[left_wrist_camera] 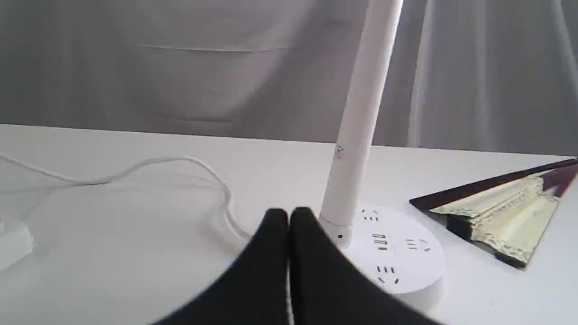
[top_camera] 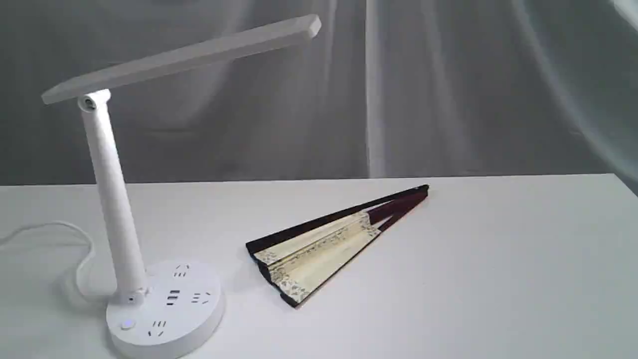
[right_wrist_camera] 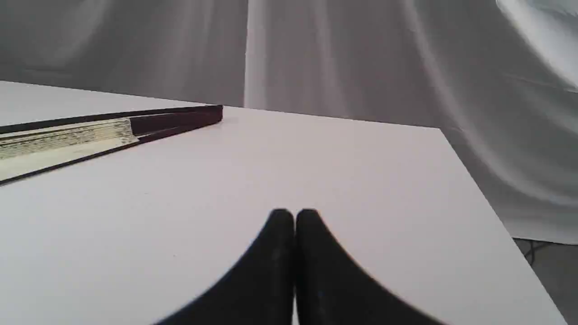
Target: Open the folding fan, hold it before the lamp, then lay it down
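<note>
A plain white table (top_camera: 498, 279) fills the lower scene, matte and bare apart from the task's things, with its far edge straight against a grey draped cloth backdrop (top_camera: 448, 89) that hangs in soft folds across the whole room behind. Past one corner of the table, in the right wrist view, a strip of grey floor (right_wrist_camera: 553, 275) shows. There are two grippers, and each has its black jaws pressed together with nothing between them. The left gripper (left_wrist_camera: 289, 217) hangs well above the table, and the right gripper (right_wrist_camera: 294, 217) does likewise over a bare stretch. There is one lamp (top_camera: 115, 199). Its round base, marked with sockets and a small button, sits just ahead of the left jaws, its slanted stem rises beyond them and its long flat head reaches out high above. One white cord (top_camera: 79, 244) loops across the table from the base, off to the outer side of the left jaws. There is one folding fan (top_camera: 329, 244), lying flat on the table and spread only to a narrow wedge. It is ahead of both pairs of jaws and between their lines, well apart from each, with its wide papered end nearer the lamp base and its dark rib end farther from it.
</note>
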